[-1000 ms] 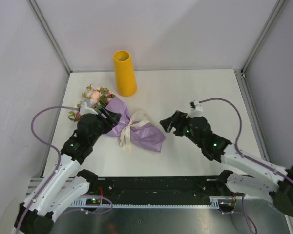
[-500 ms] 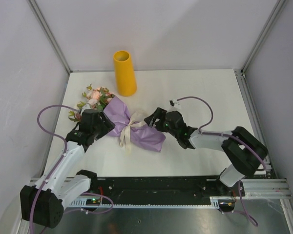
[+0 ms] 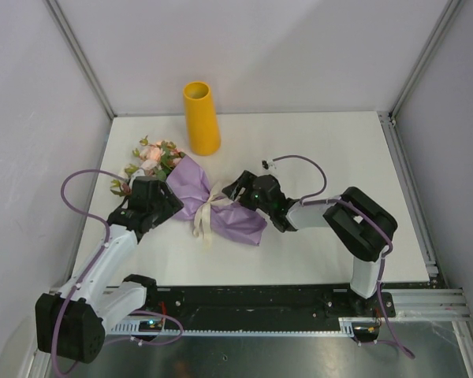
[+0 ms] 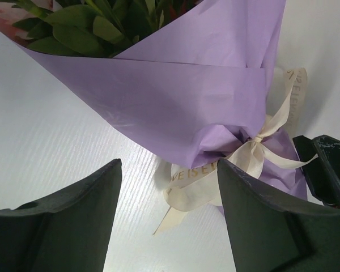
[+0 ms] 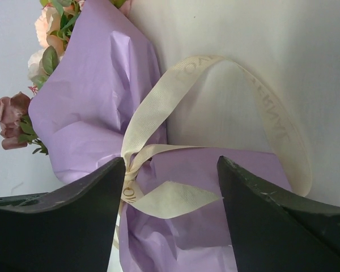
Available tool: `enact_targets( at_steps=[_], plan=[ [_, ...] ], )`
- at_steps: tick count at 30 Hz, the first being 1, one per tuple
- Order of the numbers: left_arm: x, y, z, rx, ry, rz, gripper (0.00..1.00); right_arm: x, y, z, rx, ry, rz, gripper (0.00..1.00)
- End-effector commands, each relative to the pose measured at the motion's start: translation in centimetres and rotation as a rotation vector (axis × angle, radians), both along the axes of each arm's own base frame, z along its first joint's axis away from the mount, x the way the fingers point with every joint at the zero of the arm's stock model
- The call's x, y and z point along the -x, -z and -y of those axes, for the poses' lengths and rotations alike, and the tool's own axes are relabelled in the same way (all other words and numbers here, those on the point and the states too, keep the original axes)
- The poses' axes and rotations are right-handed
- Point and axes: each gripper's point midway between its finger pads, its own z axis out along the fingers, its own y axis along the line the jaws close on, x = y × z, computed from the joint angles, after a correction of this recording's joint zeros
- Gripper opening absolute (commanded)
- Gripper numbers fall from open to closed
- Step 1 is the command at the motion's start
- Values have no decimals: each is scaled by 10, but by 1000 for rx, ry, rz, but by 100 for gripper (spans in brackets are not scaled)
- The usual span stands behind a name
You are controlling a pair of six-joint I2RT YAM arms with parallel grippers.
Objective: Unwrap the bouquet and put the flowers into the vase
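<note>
The bouquet [image 3: 221, 213] lies on its side on the table [image 3: 323, 157], left of centre. It is still wrapped in lilac paper [image 4: 204, 85], with the ribbon [image 5: 170, 201] tied in a bow round its waist. The flowers [image 3: 154, 155] point to the far left, and the vase [image 3: 201, 118] stands upright just beyond them.

The right gripper [image 5: 171, 164] sits at the stem side. Its jaws are spread and hold nothing, with the knot and a loose tail lying just ahead of the gap. The left gripper [image 4: 168, 167] is raised at the near-left of the wrap. It is also spread and empty, with a ribbon tail on the table before it.

The step in hand looks to be untying the bow. The next move probably calls for the right jaws to settle over one free tail, not a loop or the paper. They would then clench and draw it away from the knot while the left gripper steadies the wrap so the bundle does not slide.
</note>
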Motion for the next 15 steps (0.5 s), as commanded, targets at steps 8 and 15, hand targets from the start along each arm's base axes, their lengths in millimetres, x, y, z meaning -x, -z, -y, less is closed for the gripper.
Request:
enact_targets(
  at_steps=[8,15],
  plan=[
    [-7,-7,-4,-2,-20,19,73,-15,-48,-11,-94,-5,97,14],
    [-3,2,4,94,-24,-32,79,-10,-72,-15,-116,-41,143,0]
  ],
)
